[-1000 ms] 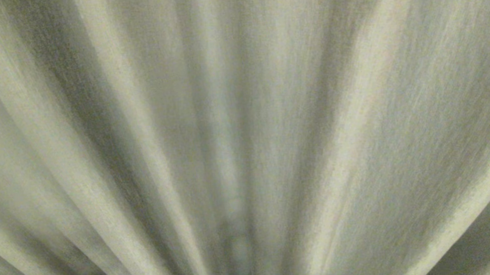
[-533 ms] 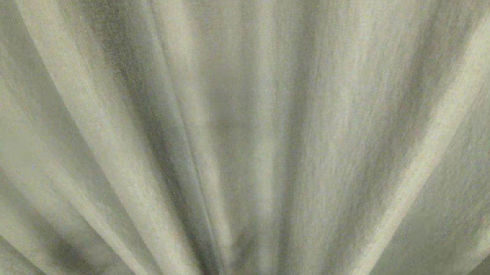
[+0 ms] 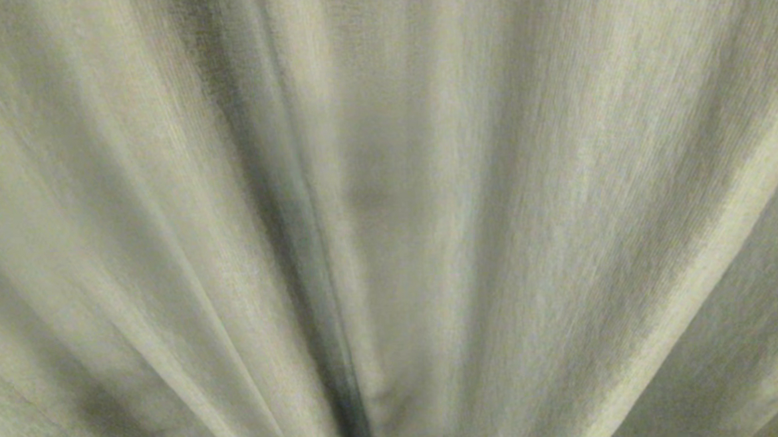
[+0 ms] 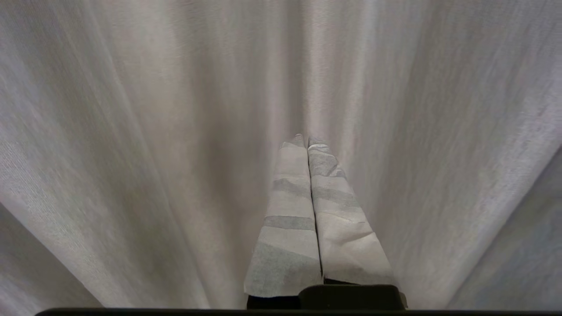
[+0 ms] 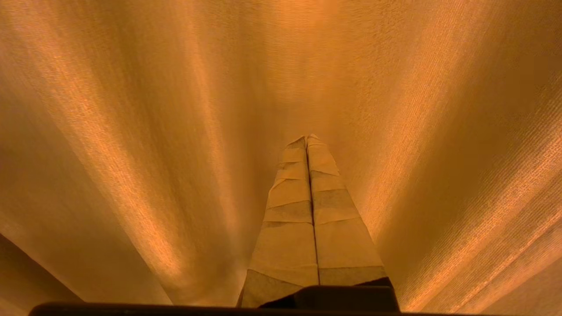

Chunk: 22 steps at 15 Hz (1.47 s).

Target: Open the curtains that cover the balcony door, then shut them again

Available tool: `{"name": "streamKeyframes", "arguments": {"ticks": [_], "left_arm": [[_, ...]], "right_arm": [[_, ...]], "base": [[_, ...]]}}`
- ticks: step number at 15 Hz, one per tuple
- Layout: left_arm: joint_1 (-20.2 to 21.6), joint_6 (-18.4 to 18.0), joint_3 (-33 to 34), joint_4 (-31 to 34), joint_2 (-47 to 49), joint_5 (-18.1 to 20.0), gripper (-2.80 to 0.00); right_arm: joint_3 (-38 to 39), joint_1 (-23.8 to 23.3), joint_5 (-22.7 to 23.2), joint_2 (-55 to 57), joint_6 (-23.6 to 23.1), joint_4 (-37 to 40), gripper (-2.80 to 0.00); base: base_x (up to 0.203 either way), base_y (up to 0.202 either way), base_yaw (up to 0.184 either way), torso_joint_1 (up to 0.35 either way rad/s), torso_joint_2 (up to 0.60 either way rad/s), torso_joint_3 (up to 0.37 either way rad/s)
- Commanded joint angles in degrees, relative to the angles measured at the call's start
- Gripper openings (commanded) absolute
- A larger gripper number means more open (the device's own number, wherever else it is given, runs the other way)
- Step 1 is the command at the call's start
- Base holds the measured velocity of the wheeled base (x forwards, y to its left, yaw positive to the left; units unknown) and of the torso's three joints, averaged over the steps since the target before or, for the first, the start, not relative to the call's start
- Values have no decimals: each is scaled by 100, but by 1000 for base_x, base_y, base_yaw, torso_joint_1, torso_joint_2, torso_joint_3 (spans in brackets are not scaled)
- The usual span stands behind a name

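The curtains [image 3: 428, 210] fill the whole head view as pale beige-grey woven folds, with a dark seam [image 3: 311, 249] running down just left of centre. Neither arm shows in the head view. In the left wrist view my left gripper [image 4: 306, 139] is shut, its tape-wrapped fingers [image 4: 290, 197] pressed together with nothing between them, pointing at the curtains [image 4: 131, 153] close ahead. In the right wrist view my right gripper [image 5: 307, 137] is also shut and empty, facing the curtains [image 5: 131, 153]. The balcony door is hidden behind the fabric.
The whole head view has slid: the folds and the dark seam have drifted across the picture, so the camera has moved along the fabric. The curtain itself hangs as before.
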State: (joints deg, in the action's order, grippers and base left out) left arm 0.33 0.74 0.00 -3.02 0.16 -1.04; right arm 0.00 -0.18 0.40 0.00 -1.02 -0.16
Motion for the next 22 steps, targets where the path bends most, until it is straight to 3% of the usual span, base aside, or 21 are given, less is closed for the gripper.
{"name": "streamKeyframes", "arguments": {"ticks": [1,17,22], "left_arm": [[2,5,0,3,-16,-2,-280],[2,-4,0,109,-16,-2,-280],[2,-13,0,109,-16,-2,-280]], "right_arm": [[0,1,4,0,-4,-2,-280],[0,1,4,0,5,-2,-280],[0,1,4,0,5,-2,-280]], "base": [[0,0,0,0,0,0],[0,0,0,0,0,0],[-2,-150,1,2,4,3]]}}
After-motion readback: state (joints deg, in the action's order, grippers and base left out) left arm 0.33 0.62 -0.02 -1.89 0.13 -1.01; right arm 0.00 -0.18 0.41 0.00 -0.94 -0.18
